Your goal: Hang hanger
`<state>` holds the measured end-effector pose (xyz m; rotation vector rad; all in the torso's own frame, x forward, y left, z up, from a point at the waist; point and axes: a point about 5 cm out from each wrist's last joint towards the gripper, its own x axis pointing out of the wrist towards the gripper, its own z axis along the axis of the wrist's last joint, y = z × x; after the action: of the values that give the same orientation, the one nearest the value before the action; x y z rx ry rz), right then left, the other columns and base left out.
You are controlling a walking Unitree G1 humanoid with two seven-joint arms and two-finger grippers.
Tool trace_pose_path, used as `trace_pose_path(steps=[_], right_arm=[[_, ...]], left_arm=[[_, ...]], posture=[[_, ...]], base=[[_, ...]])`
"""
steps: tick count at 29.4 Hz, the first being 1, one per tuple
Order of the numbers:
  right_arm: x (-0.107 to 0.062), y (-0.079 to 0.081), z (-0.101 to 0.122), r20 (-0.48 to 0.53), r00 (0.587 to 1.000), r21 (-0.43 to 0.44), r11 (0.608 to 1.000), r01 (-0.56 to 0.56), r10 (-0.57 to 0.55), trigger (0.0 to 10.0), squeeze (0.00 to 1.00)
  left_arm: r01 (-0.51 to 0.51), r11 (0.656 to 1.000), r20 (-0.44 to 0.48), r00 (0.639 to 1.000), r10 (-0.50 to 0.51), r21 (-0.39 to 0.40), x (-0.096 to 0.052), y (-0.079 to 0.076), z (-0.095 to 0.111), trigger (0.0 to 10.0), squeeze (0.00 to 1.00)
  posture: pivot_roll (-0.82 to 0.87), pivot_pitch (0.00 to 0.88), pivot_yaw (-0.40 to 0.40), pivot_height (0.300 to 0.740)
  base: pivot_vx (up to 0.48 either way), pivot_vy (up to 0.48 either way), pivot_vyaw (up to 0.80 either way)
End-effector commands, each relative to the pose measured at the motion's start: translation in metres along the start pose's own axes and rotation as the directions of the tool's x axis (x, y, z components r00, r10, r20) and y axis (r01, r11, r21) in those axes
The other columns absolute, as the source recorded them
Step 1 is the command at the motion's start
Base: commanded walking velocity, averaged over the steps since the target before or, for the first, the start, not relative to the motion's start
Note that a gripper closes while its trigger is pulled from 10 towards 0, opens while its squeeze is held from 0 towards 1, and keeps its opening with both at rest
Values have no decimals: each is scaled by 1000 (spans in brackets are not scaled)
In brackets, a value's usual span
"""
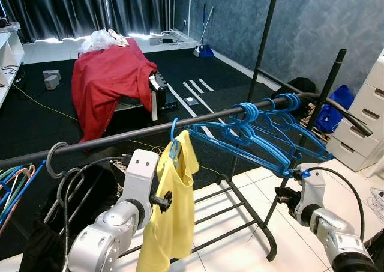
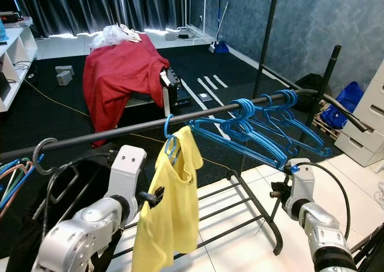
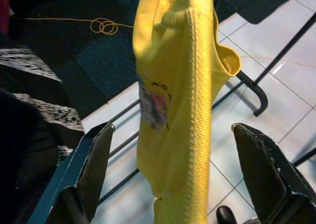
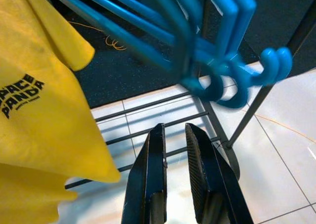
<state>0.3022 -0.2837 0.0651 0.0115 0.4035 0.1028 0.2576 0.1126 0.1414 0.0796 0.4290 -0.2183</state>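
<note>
Left wrist view: yellow shirt [image 3: 177, 110] on hanger [image 1: 174, 145] between left tool's [image 3: 173, 184] spread fingers.

A room in a home, used for laundry. A black metal clothes rail [image 1: 120, 135] carries blue plastic hangers [image 1: 264, 137]; dark pleated curtains [image 1: 90, 8] and white drawers [image 1: 366, 122] line the walls.

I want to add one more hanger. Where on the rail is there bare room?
Bare rail lies between the yellow shirt's hanger and the blue hangers; another stretch between the shirt and grey hook. The blue cluster is crowded.
</note>
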Motion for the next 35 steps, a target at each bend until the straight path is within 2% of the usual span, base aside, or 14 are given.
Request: trace_pose_path(steps=[1, 2, 3, 4, 10, 11, 16, 18, 22, 23, 27, 29, 34, 35], right_arm=[[-1, -4, 3, 14, 1000, 7, 1000, 11, -12, 10000, 0], [-1, -4, 4, 16, 1000, 6, 1000, 12, -12, 10000, 0], [-1, -4, 4, 16, 1000, 6, 1000, 12, -12, 10000, 0], [0, -4, 4, 17, 1000, 6, 1000, 13, -13, 10000, 0], [1, -3, 6, 23, 1000, 8, 1000, 15, -16, 10000, 0], [2, -2, 9, 34, 999, 9, 1000, 16, -16, 10000, 0], [4, -2, 13, 45, 999, 9, 1000, 14, -15, 10000, 0], [5, 0, 17, 58, 998, 8, 1000, 6, -6, 10000, 0], [5, 0, 17, 58, 998, 8, 1000, 6, -6, 10000, 0], [5, 0, 17, 60, 998, 8, 1000, 4, -5, 10000, 0], [5, 0, 17, 61, 998, 8, 1000, 4, -4, 10000, 0], [3, -1, 14, 54, 999, 8, 1000, 4, -4, 10000, 0], [3, -1, 12, 47, 999, 8, 1000, 3, -3, 10000, 0], [3, -1, 11, 44, 999, 8, 1000, 1, -2, 10000, 0]], left_arm=[[-8, 1000, -36, 999, 9, 5, 2, 1, -9, 10000, 0], [-13, 1000, -40, 999, 13, 9, 3, 4, -11, 3686, 0], [-13, 1000, -40, 999, 13, 9, 3, 4, -11, 3686, 0], [-20, 1000, -46, 999, 20, 14, 5, 8, -15, 0, 0], [-50, 997, -31, 998, 52, 53, 9, 23, -18, 0, 0], [-33, 996, 27, 999, 31, 86, 13, 28, -13, 0, 0], [0, 992, 102, 995, -13, 127, 15, 30, -6, 0, 0], [107, 991, 200, 972, -121, 77, 6, 42, 2, 0, 0], [107, 991, 200, 972, -121, 77, 6, 42, 2, 0, 0], [131, 988, 209, 967, -145, 80, -1, 54, 1, 0, 0], [132, 988, 209, 967, -147, 82, -11, 70, -2, 0, 0], [186, 980, 204, 959, -198, 76, -35, 88, -15, 0, 0], [224, 972, 201, 951, -234, 71, -46, 89, -27, 0, 0], [238, 970, 202, 948, -244, 56, -48, 87, -33, 1804, 0]], posture=[[-25, 0, -53, 740], [-24, 0, -55, 740], [-24, 0, -55, 740], [-24, 0, -55, 740], [-24, 0, -57, 740], [-23, 0, -61, 740], [-21, 0, -64, 740], [-23, 0, -65, 740], [-23, 0, -65, 740], [-25, 0, -62, 740], [-21, 0, -62, 740], [-17, 0, -61, 740], [-14, 0, -63, 740], [-12, 0, -64, 740]], base=[[0, 0, 0], [0, 0, 0], [0, 0, 0], [0, 0, 0], [0, 0, 0], [0, 0, 0], [0, 0, 0], [0, 0, 0], [0, 0, 0], [0, 0, 0], [0, 0, 0], [0, 0, 0], [0, 0, 0], [0, 0, 0]])
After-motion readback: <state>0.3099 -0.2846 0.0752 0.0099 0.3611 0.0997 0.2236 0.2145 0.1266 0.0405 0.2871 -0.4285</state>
